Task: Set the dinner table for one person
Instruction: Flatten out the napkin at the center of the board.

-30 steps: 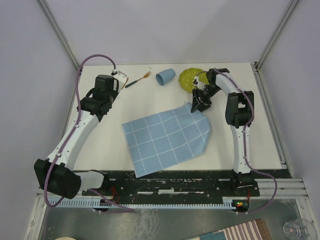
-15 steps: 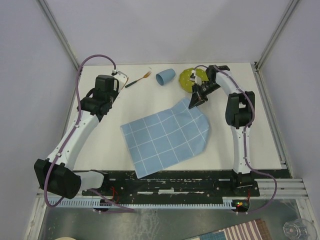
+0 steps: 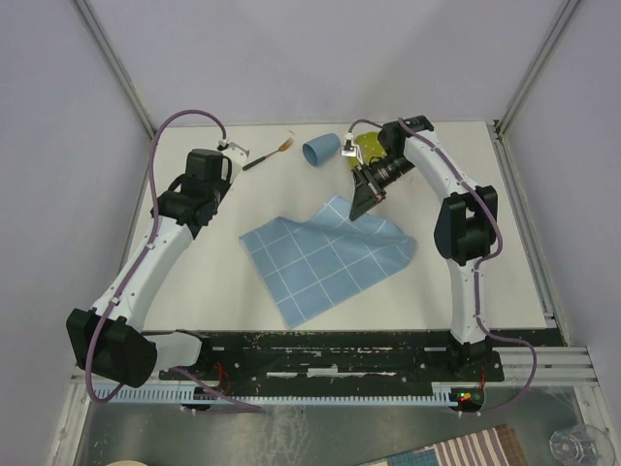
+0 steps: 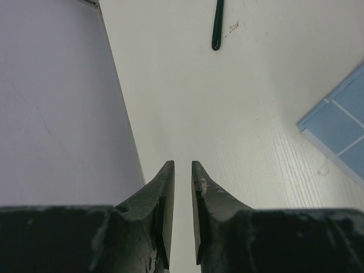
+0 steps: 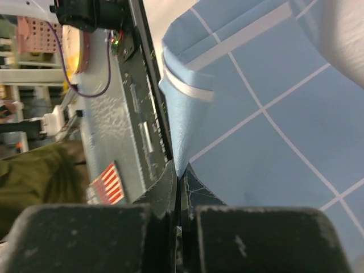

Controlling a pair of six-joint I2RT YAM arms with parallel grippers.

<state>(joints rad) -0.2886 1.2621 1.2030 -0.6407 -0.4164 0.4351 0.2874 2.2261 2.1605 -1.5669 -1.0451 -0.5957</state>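
1. Table (image 3: 223, 282) spans the view under both arms, white and matte.
2. The left claw (image 4: 182, 165) hangs slightly parted and empty over its far-left part, near the fork (image 3: 267, 155); I leave it parked.
3. The cloth (image 3: 330, 257) lies mid-table, its far corner raised.
4. The right claw (image 5: 179, 170) is clenched on that corner; I'd pull low and slowly, flattening folds, clear of the cup (image 3: 320, 149) and plate (image 3: 369, 146).
5. I read no writing or brand anywhere.

The dinner table (image 3: 287, 186) is a large, matte white, flat rectangle.
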